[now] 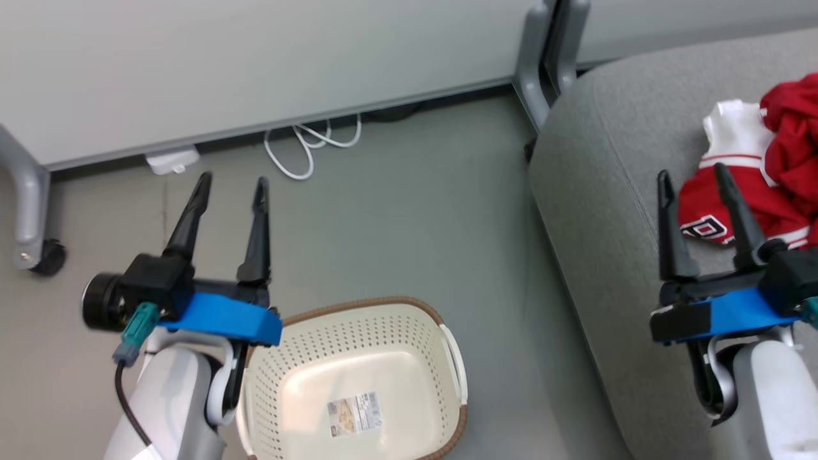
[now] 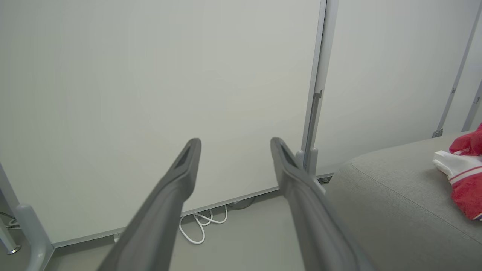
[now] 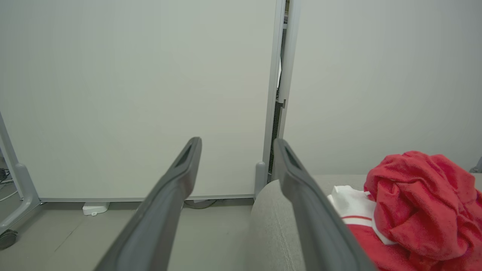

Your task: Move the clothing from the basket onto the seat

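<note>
The cream perforated basket (image 1: 358, 377) with its brown rim stands on the floor at the bottom centre, with a paper label on its bare bottom. Both red garments lie on the grey seat (image 1: 607, 191) at the right: the jersey (image 1: 735, 204) with white trim and dark lettering, and a plain red bundle (image 1: 795, 137) on top of it. In the right wrist view the clothing (image 3: 418, 210) sits at the lower right. My left gripper (image 1: 231, 185) hovers open above the floor, left of the basket. My right gripper (image 1: 693, 176) is open over the seat, beside the jersey.
Pale partition panels on grey legs with a castor (image 1: 48, 255) stand along the back. A white cable (image 1: 307, 144) and a small white adapter (image 1: 171, 160) lie on the floor under the panel edge. Grey floor stretches between basket and seat.
</note>
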{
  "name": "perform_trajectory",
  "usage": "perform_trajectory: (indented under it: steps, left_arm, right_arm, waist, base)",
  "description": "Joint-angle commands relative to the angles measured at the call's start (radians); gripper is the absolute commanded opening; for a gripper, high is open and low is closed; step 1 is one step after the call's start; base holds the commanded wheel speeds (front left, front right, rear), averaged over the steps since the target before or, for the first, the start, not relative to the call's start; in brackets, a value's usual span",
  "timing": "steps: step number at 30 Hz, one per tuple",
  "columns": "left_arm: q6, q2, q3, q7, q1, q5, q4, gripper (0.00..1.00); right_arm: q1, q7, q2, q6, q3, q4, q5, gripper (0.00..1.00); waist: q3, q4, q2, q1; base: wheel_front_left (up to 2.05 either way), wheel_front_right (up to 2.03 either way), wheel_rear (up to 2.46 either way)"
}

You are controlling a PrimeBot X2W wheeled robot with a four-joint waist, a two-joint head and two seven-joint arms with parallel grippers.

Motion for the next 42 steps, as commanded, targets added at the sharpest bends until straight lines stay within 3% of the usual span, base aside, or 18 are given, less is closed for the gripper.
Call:
perform_trajectory:
  steps: [1, 18, 42]
  left_arm:
    - [-0.006, -0.011, 0.037, -0.004, 0.035, 0.014, -0.004, 1.0]
    - [-0.054, -0.102, 0.224, -0.003, 0.214, 0.126, -0.012, 1.0]
    - [-0.082, -0.132, 0.287, -0.003, 0.255, 0.165, 0.016, 1.0]
  right_arm:
    - [0.025, -0.003, 0.001, 0.0, 0.018, 0.006, 0.006, 1.0]
    - [0.142, -0.003, 0.044, 0.0, 0.056, 0.09, 0.019, 1.0]
    - [0.185, -0.003, 0.059, 0.0, 0.064, 0.132, 0.047, 1.0]
  waist:
    - [-0.044, 0.037, 0.0, 0.0002]
    - [-0.126, 0.092, 0.0, 0.0002]
    - [-0.148, 0.122, 0.0, 0.0002]
  base:
    - [0.0, 0.0, 0.0]
    - [0.0, 0.0, 0.0]
    - [0.0, 0.0, 0.0]
